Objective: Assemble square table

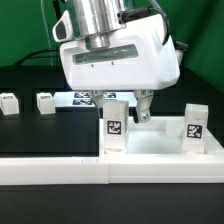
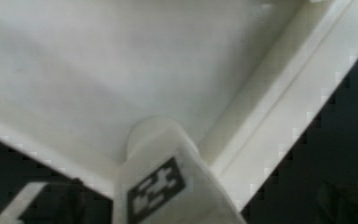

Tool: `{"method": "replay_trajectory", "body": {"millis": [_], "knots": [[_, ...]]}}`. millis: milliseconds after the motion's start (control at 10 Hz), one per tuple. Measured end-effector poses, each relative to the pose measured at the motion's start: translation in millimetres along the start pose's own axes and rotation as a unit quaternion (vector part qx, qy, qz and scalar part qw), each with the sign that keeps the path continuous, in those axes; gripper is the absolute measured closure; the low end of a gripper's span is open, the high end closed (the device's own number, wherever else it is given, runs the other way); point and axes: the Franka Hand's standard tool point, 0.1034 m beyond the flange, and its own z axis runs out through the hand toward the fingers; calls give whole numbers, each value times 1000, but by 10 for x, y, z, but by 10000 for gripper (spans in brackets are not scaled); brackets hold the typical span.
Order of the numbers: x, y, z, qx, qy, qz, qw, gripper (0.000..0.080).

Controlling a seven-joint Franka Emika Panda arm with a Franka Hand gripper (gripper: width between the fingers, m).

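**Item 1.** Fingers [image 1: 146, 107]: two silver fingers hanging from a bulky white gripper housing [image 1: 118, 55], pointing down. They are released, spread apart and grasping nothing. The wrist view shows a gap on each side of the piece between them.

**Item 2.** Short white plastic block leg [image 1: 113, 127] [image 2: 158, 178] with a black-and-white tag on its face. It stands upright between the fingers, touching neither, at a corner of item 3. Whether it is fully seated in the corner socket cannot be told.

**Item 3.** White plastic square tray-like table top [image 1: 160, 148] [image 2: 140, 70] with a raised rim. It lies flat on the counter directly beneath the fingers. Its smooth inner floor fills most of the wrist view.

**Item 4.** Second block leg [image 1: 195, 124], white and tagged. It stands upright at another corner of the table top, on the exterior view's right of the fingers and well apart from them.

**Item 5.** Long white border rail [image 1: 50, 168]. It lies along the near edge of the table top, closer to the exterior camera than the fingers.

**Item 6.** Two loose block legs [image 1: 10, 102] [image 1: 45, 100], white and tagged. They rest apart from each other on the exterior view's left of the fingers, well clear of them.

**Item 7.** The marker board [image 1: 77, 97]: a flat strip lying behind the fingers, partly hidden by the housing.

**Item 8.** Black counter [image 1: 40, 132], which carries all of the above.
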Motion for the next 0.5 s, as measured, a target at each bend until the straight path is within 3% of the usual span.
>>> {"method": "replay_trajectory", "body": {"millis": [200,300,400,500], "knots": [[58,-50,-27,-15,-11,-167,986,151],[66,-56,-21,-13,-9,-159,987,151],[62,-52,-16,-14,-9,-146,989,282],[62,-51,-16,-14,-9,-140,990,282]]}}
